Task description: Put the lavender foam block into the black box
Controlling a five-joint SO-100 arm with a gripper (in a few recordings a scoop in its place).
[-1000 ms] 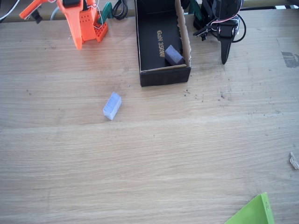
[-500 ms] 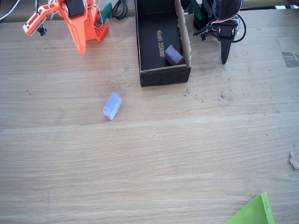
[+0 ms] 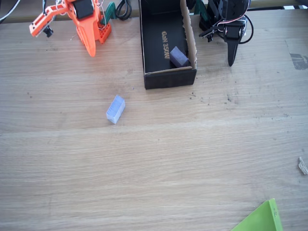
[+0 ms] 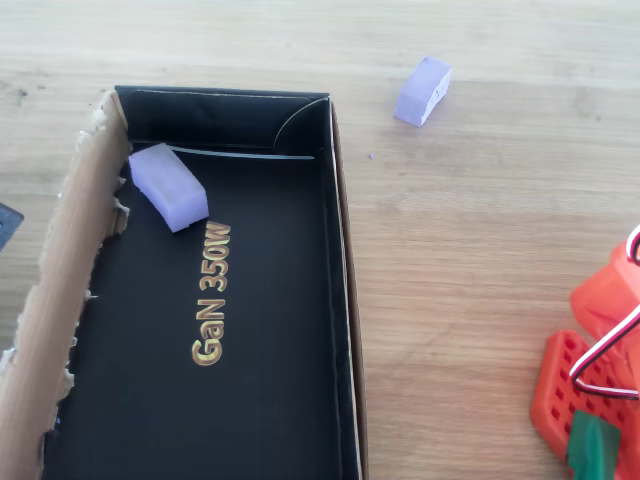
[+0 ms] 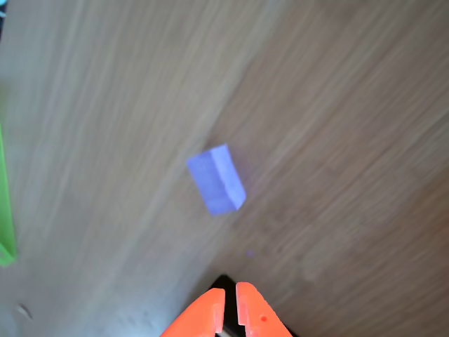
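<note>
The lavender foam block (image 3: 115, 109) lies on the wooden table, left of and in front of the black box (image 3: 169, 78). The overhead view has the block (image 4: 423, 90) just outside the box's wall (image 4: 341, 300); in the wrist view the block (image 5: 216, 181) lies ahead of my fingertips. My orange gripper (image 3: 91, 50) hangs shut and empty at the back left, well behind the block, and its two orange tips (image 5: 230, 298) nearly touch. A darker purple block (image 3: 179, 57) rests in the box's near corner, beside the raw brown cardboard wall (image 3: 190, 33).
A lime-green sheet (image 3: 260, 219) pokes in at the front right corner, and its edge (image 5: 5, 210) runs along the left of the wrist view. A small scrap (image 3: 302, 166) lies at the right edge. The arm's orange base (image 4: 590, 390) stands left of the box.
My gripper has swung to the right along the back of the table, nearer the box. Both blocks and the box have stayed put.
</note>
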